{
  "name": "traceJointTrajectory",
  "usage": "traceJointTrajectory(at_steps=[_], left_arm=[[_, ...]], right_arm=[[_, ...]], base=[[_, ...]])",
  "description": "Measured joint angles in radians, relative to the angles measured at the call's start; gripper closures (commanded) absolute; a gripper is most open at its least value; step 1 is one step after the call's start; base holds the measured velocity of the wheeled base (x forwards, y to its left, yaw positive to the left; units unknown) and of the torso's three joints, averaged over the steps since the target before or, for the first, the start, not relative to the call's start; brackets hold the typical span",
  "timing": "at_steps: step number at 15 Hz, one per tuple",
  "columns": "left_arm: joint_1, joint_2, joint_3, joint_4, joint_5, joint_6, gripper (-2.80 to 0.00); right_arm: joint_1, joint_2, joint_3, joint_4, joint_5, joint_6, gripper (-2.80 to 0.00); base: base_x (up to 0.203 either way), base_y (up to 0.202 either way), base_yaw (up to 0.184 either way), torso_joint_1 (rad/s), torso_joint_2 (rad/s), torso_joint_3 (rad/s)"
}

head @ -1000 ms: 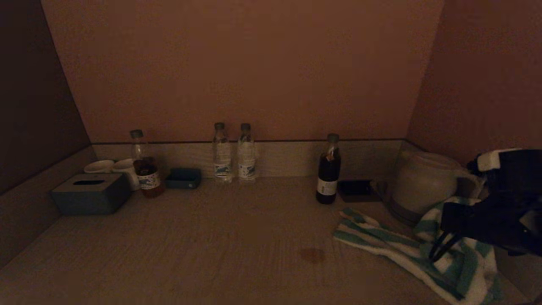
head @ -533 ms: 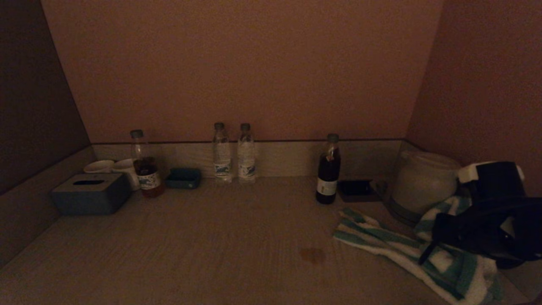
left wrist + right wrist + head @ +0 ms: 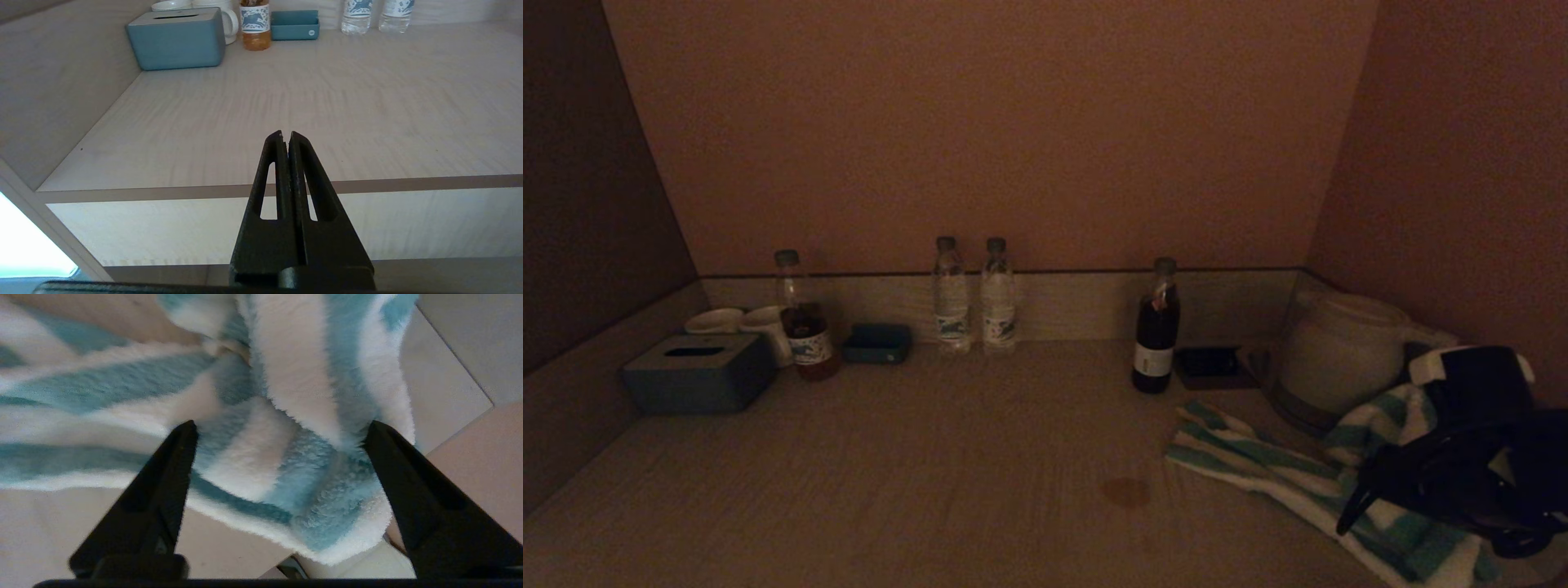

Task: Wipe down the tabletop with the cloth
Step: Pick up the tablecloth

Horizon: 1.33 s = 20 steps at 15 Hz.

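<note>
Now the right gripper [image 3: 282, 428] is seen spread wide over the striped cloth [image 3: 261, 428], which lies bunched at the tabletop's [image 3: 931, 474] right end beside the kettle [image 3: 1339, 351]; the left gripper [image 3: 284, 134] is held closed, empty, before the front edge.

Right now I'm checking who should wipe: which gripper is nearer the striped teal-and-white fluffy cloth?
Right. The right gripper straddles the striped teal-and-white fluffy cloth; the left gripper sits at the tabletop's front edge.
</note>
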<state>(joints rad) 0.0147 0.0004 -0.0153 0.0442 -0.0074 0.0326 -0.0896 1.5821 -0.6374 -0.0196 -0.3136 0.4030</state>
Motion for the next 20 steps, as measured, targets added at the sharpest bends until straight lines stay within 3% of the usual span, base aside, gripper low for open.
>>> traceJointTrajectory(at_steps=[9,10,20], left_arm=[[0.000,0.000,0.000,0.000,-0.001,0.000,0.00],[0.000,0.000,0.000,0.000,0.000,0.000,0.00],[0.000,0.000,0.000,0.000,-0.001,0.000,0.00]], right_arm=[[-0.018,0.046,0.043,-0.006,0.010,0.029,-2.80],[-0.016,0.052,0.046,-0.007,0.013,0.034,0.00],[-0.012,0.122,0.097,-0.135,0.024,0.035,0.00]], base=[[0.000,0.000,0.000,0.000,0.00,0.000],[0.000,0.000,0.000,0.000,0.00,0.000],[0.000,0.000,0.000,0.000,0.00,0.000]])
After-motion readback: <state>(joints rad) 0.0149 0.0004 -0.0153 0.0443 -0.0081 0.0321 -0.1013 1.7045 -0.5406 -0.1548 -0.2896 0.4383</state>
